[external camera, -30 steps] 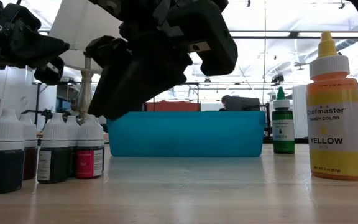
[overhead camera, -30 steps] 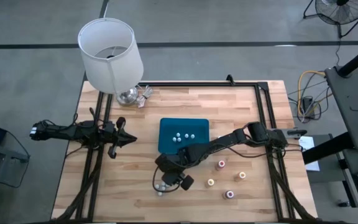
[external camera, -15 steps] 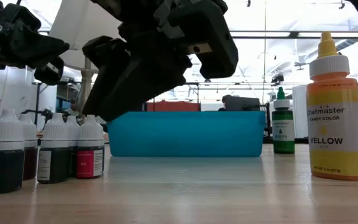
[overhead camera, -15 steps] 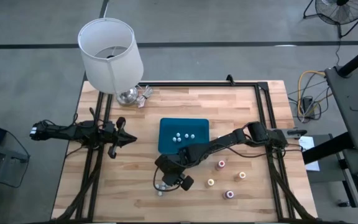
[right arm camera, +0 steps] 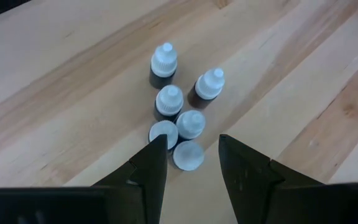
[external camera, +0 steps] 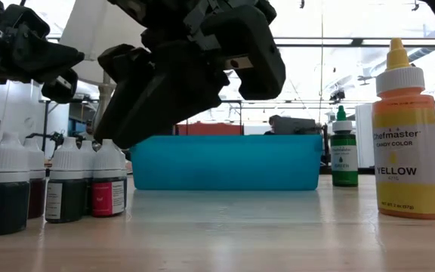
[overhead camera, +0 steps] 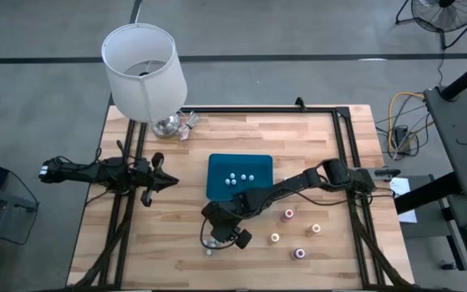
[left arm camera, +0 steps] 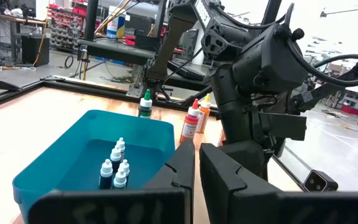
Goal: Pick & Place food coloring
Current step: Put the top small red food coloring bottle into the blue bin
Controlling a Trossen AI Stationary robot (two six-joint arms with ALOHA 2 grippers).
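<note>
The right gripper (right arm camera: 191, 158) is positioned above a cluster of 6 small white-capped bottles (right arm camera: 180, 112) standing on the wooden table (overhead camera: 177, 243). Its 2 fingers (right arm camera: 145, 171) are seen partly open, with a clear gap between them, and nothing is held. In the right wrist view the nearest caps of the cluster are framed in that gap; whether the fingertips touch a cap cannot be told. In the high view the right gripper (overhead camera: 217, 234) is placed near the table's front edge, in front of the blue tray (overhead camera: 217, 166), with the cluster showing at its tip. In the low view the same dark gripper (external camera: 180, 72) is seen hanging over the small bottles (external camera: 66, 185), which are dark-bodied and packed side by side, touching.

5 more small white-capped bottles (left arm camera: 115, 167) are seen standing inside the blue tray.

5 larger coloring bottles are spread on the table to the right of the tray: a yellow one (external camera: 408, 132), a green one (external camera: 343, 151), and an orange one (left arm camera: 192, 119) can be told by colour.

The left gripper (overhead camera: 162, 182) is parked at the left side of the table, well apart from the tray, fingers closed together, nothing held.

A white lamp (overhead camera: 143, 69) is placed at the table's back left corner.
</note>
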